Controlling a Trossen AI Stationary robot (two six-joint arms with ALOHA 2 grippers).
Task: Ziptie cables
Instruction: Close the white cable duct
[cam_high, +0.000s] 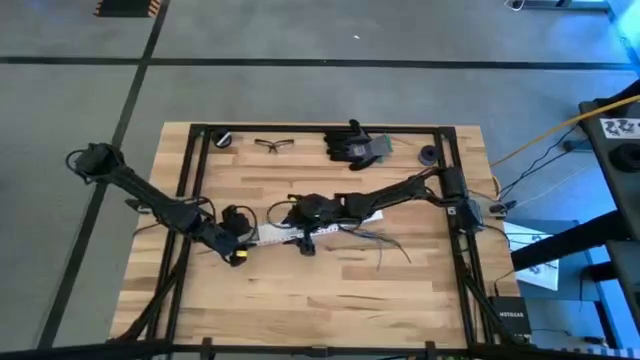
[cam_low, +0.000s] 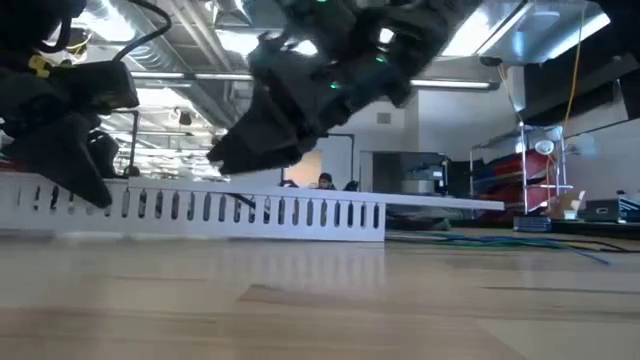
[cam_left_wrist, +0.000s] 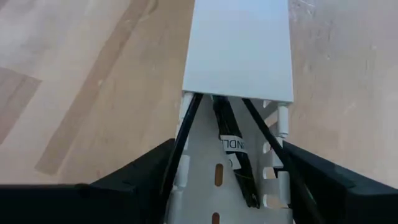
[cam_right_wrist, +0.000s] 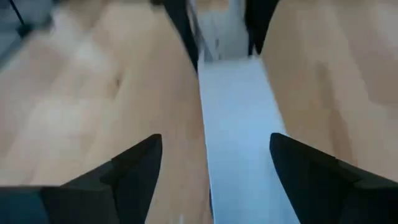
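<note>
A white slotted cable duct (cam_high: 272, 237) lies mid-table, its flat white cover (cam_left_wrist: 239, 46) on most of its length. Dark cables (cam_left_wrist: 235, 146) run inside the duct's uncovered end. More thin cables (cam_high: 378, 240) trail loose on the wood to its right. My left gripper (cam_left_wrist: 225, 144) is open, low at the uncovered end, with one finger on each side of the duct. My right gripper (cam_right_wrist: 216, 137) is open over the cover (cam_right_wrist: 239, 124). It points along the cover toward the left gripper, its tips (cam_low: 225, 160) above the duct (cam_low: 200, 210). My left gripper's fingers (cam_left_wrist: 146, 171) stand on either side of the duct's open end (cam_left_wrist: 214, 180), pointing along it. I cannot tell whether they touch its slotted walls. A thin cable (cam_left_wrist: 273, 149) crosses in front of one finger.
Near the table's far edge lie safety glasses (cam_high: 273, 145), black gloves (cam_high: 352, 145), a black roll (cam_high: 222, 139) and a small dark round part (cam_high: 428, 155). A black frame (cam_high: 455, 150) borders the tabletop. Bare wood lies toward the near edge.
</note>
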